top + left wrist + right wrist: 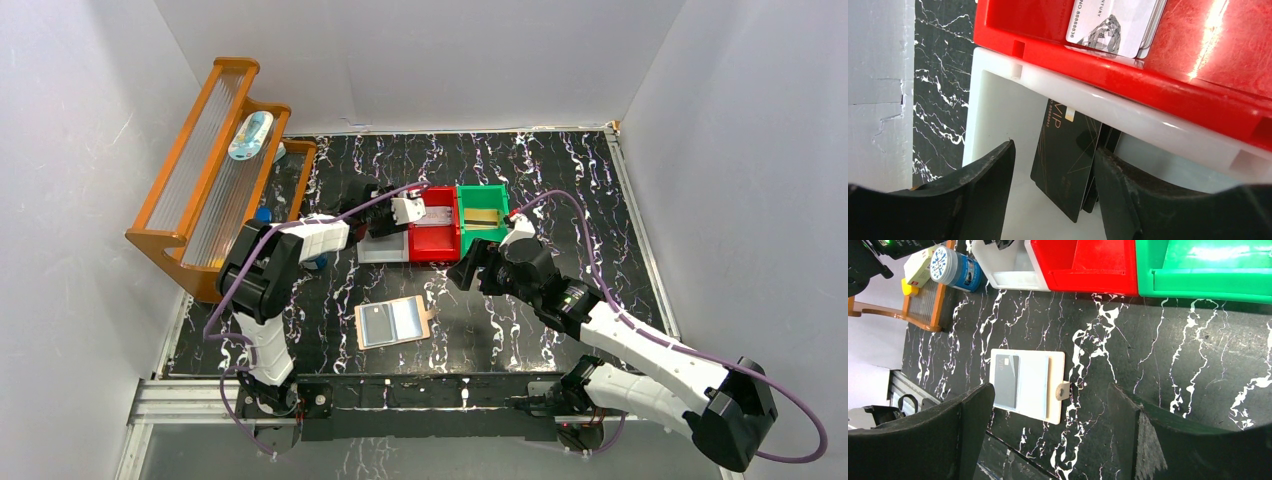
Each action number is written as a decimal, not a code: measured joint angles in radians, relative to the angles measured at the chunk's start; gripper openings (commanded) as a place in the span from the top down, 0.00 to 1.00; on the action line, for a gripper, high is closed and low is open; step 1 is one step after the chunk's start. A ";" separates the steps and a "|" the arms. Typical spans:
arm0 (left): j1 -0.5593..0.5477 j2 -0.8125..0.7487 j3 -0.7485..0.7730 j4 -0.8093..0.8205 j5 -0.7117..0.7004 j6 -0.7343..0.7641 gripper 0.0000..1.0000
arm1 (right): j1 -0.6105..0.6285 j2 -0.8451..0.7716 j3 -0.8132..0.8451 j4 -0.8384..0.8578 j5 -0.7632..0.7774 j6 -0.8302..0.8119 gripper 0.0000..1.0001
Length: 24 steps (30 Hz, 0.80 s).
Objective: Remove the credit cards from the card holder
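Right hand (1050,389): black fingers (973,415) stand wide apart above the bench, holding nothing.
Card holder (1028,385): lies open and flat on the bench (1158,355), near the front edge, below the right hand and well apart from the bins.
Card left inside: one dark card (1007,381) sits in the side away from the strap tab (1063,390). I cannot tell if more cards hide under it.
Feel of the holder: it looks thin, light and soft. I think it may slide or flop on the smooth bench when a card is pulled.
Pockets (1035,402): pale blue and shiny, so a card should slip out easily.
Feel of the card: thin, stiff, flat and smooth. It is hard to pinch while it lies flat.
Where to hold: I would pinch the card by its bare edge and pull it along the pocket. The other hand could press on the tan rim near the strap tab to keep the holder in place.
Bins: grey bin (990,100), red bin (1158,100) and green bin (1198,275) stand side by side at the back.
Cards out: a silver card (1110,22) lies in the red bin; black cards (1063,160) lie in the grey bin.
Left hand (1054,150): low over the grey bin, fingers apart. The black cards show between them but are not squeezed, so it grips nothing.
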<state>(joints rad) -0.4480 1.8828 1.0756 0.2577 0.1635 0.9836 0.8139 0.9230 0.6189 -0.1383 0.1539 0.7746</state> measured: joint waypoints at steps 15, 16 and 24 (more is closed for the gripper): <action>0.000 -0.005 0.013 -0.056 -0.007 -0.008 0.43 | -0.002 0.000 0.000 -0.003 -0.003 0.000 0.08; 0.000 -0.005 0.013 -0.056 -0.008 -0.010 0.43 | -0.002 0.000 0.000 -0.003 -0.003 0.000 0.08; 0.001 -0.017 0.008 -0.065 -0.005 -0.031 0.37 | -0.002 0.000 0.000 -0.010 -0.003 0.000 0.07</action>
<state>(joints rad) -0.4469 1.8660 1.0840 0.1928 0.1585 0.9527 0.8116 0.9230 0.6189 -0.1482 0.1509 0.7750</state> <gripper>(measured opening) 0.594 0.928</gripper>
